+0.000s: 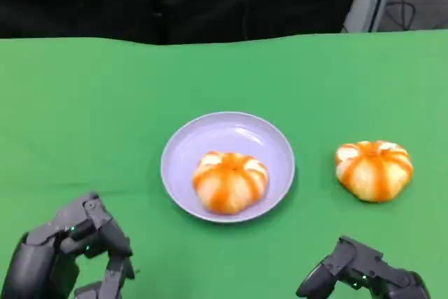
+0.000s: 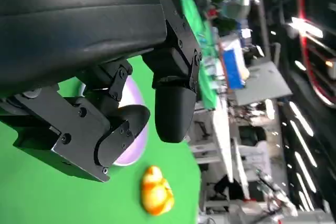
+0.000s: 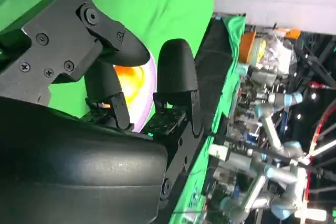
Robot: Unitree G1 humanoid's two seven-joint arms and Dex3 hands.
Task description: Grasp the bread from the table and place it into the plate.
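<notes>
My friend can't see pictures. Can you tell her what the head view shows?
A lavender plate on a green table holds one orange-striped bread; a second bread sits to its right. Both black robot hands, left and right, hang empty at the near edge.

- The right hand (image 3: 131,85) holds nothing; its black fingers (image 3: 176,74) are apart.
- Past the fingers lies a lilac plate (image 3: 148,85) with an orange-striped bread (image 3: 128,80) in it, both partly hidden.
- They sit on a green table (image 3: 136,3).
- Beyond its edge stand blurred robot arms (image 3: 273,114) and clutter.
</notes>
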